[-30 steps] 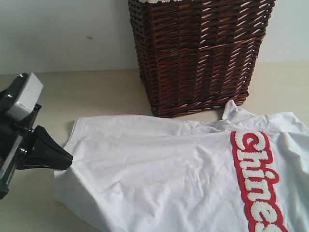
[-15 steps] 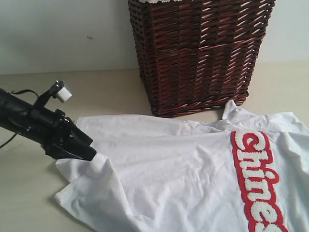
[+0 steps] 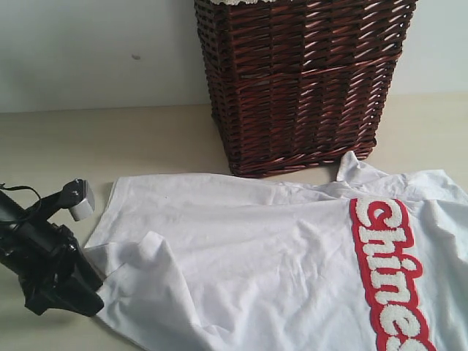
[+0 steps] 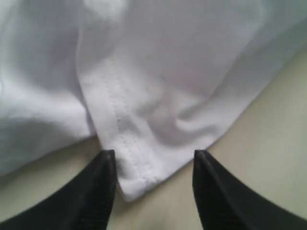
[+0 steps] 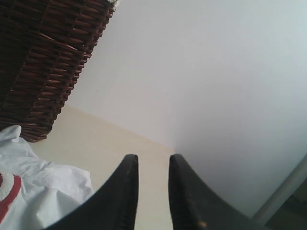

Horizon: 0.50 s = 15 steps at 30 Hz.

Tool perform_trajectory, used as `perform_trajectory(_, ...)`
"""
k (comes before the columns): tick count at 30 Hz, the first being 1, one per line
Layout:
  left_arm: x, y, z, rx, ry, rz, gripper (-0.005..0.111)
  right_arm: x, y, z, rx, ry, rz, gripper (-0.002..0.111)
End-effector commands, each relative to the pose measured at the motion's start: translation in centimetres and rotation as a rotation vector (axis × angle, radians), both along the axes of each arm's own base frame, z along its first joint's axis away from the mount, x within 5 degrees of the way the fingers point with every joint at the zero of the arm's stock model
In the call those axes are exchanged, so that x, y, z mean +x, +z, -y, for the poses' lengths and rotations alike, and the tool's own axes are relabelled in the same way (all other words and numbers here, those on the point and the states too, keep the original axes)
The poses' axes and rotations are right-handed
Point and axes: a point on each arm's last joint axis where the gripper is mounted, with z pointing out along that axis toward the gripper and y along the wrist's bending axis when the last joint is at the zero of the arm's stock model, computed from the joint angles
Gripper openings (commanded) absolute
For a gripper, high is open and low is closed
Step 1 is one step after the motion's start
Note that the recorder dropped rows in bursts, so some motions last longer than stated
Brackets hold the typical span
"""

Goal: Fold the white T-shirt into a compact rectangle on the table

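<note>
Beware clamping the released left jaws on just the hem tip of the white T-shirt (image 4: 163,72): slips free, bunches on the tabletop (image 4: 273,158). Right jaws slightly parted, empty.

Soft, even daylight fills the exterior view; nothing is dim. The wall (image 3: 88,51) and table (image 3: 161,139) look pale and flat. The shirt (image 3: 256,248) is so bright that its folds show only as faint grey creases. The basket (image 3: 300,80) is dark, with small glints on the weave and a thin shadow at its foot. A soft shadow lies under the left gripper (image 3: 91,300), near left. The left wrist view is soft and slightly lilac; its fingers (image 4: 91,196) are blurred black shapes, though the hem stitching reads. In the right wrist view the wall is washed out and the fingers (image 5: 125,196) are near-silhouettes. Light seems to come from above.
</note>
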Motion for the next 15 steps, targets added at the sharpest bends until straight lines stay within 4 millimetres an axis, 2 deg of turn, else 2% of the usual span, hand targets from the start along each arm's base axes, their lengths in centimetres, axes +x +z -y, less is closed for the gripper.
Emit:
perform_trajectory(1,0.5,-1.6,-0.3,0.044,0.037,0.029,0.05,0.0,-0.1,0.0,0.006,-0.004,0.001,0.024)
perform_trajectory(4,0.5,-2.4,-0.3,0.046,0.048,0.01,0.046,0.0,-0.1,0.0,0.006,-0.004,0.001,0.024)
perform_trajectory(6,0.4,-2.6,-0.2,0.037,0.043,-0.013,0.033,0.0,-0.1,0.0,0.006,-0.004,0.001,0.024)
perform_trajectory(9,0.1,-2.5,-0.1,0.02,0.034,-0.036,0.005,0.0,-0.1,0.0,0.006,-0.004,0.001,0.024)
perform_trajectory(10,0.1,-2.5,0.0,0.016,0.029,-0.042,0.0,0.0,-0.1,0.0,0.006,-0.004,0.001,0.024)
perform_trajectory(14,-0.4,-2.1,0.0,0.001,0.017,-0.092,0.0,0.0,-0.1,0.0,0.006,-0.004,0.001,0.024)
perform_trajectory(15,-0.7,-1.2,-0.1,0.0,-0.008,-0.119,0.0,0.0,-0.1,0.0,0.006,-0.004,0.001,0.024)
